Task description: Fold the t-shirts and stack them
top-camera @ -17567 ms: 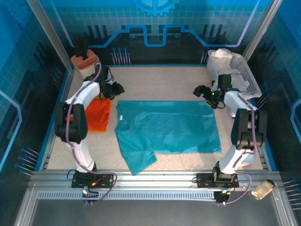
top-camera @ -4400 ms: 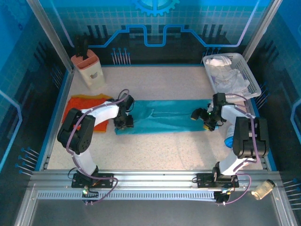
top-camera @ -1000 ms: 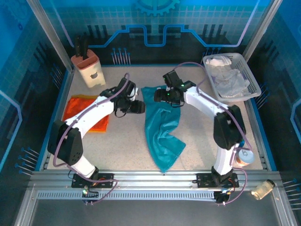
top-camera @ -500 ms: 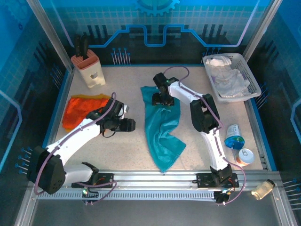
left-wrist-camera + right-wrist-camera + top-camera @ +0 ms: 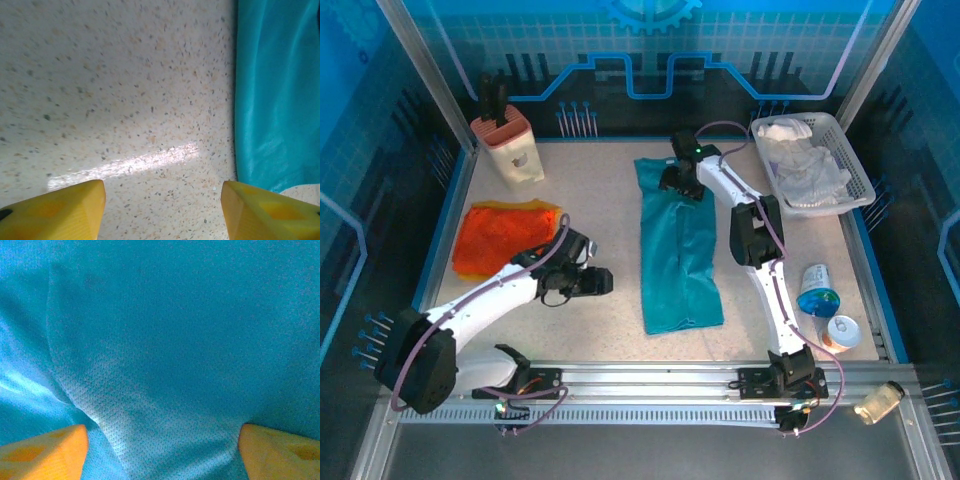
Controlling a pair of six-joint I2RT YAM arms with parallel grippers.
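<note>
**Teal shirt (image 5: 680, 255) flat, both fingers released**

It lies folded long on the worktop (image 5: 600, 200), its far end under the spread right fingers (image 5: 680, 185). The left fingers (image 5: 603, 281), spread and empty, hover beside its near part, with the orange shirt (image 5: 505, 235) behind them.

Teal t-shirt (image 5: 678, 250): soft matt cloth; in right wrist view a fine mesh knit w/ tiny pinholes, slight sheen on the folds. Orange t-shirt (image 5: 505, 235) by table's left edge: cloth too, bright, rumpled surface. Table (image 5: 125, 75): smooth speckled stone-look top, mostly matt, w/ one pale glossy streak of reflected light. Left gripper (image 5: 162, 200) & right gripper (image 5: 162, 440) fingers (image 5: 55, 210): yellow, matt, plastic-looking. Basket (image 5: 858, 170) at far right corner: white plastic lattice, w/ white cloth (image 5: 805, 170) inside. Rail (image 5: 640, 385) along near edge: ribbed bare metal, dull sheen. Left arm (image 5: 480, 300) & right arm (image 5: 775, 295) shells: white, smooth, glossy.
</note>
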